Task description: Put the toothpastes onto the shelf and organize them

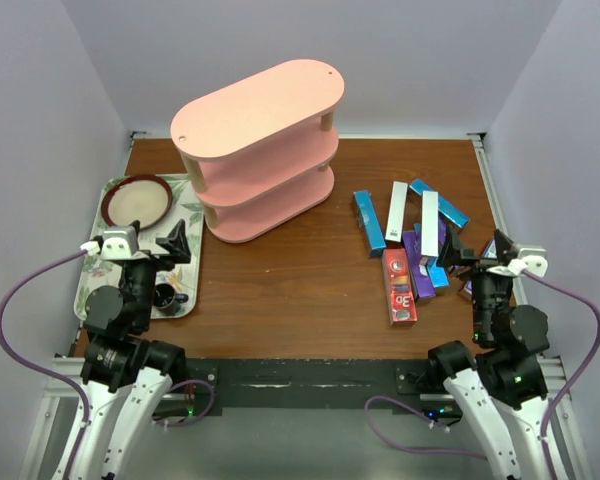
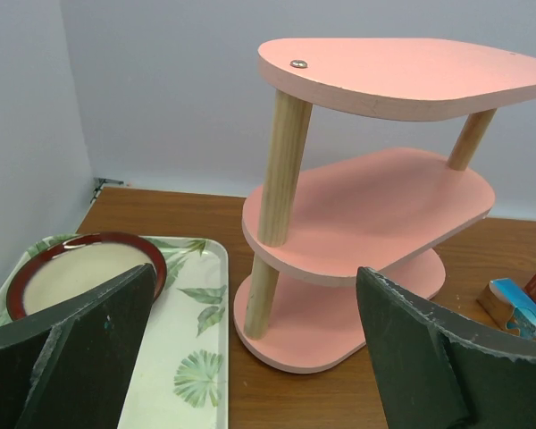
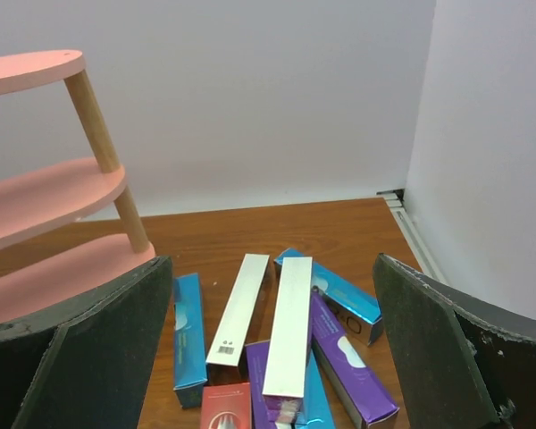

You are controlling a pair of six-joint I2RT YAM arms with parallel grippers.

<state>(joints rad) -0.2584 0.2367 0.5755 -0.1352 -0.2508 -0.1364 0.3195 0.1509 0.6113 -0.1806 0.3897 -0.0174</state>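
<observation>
Several toothpastes overlap in a heap, partly hiding the lower ones.

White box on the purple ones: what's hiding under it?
A purple box and a blue box peek out from under the white box. The parts beneath it are covered, so I can't tell if anything else hides there.
</observation>
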